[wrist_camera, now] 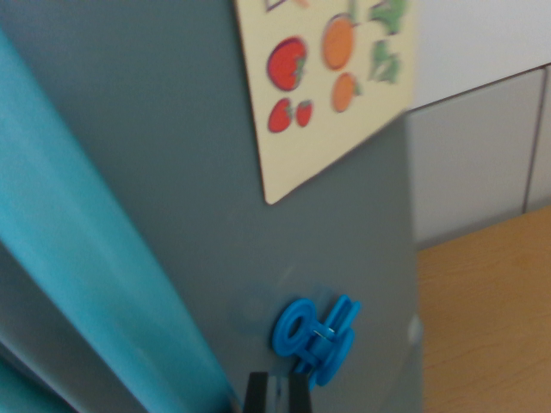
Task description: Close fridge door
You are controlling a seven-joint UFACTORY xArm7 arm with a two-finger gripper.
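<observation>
Fridge door (172, 172) just beyond pincer (277, 394)

No readable words or numbers are showing anywhere. The card (331, 82) sticking on the grey fridge door (172, 172) is carrying only fruit and vegetable pictures, and the blue magnet (316, 337) below is too blurred to read.

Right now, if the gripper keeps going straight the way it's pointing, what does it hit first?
Probably the grey fridge door, which fills most of the wrist view. The gripper is barely visible at the bottom edge, just below the blue magnet, so it may touch that first. Depth is unclear in this blurred picture.
</observation>
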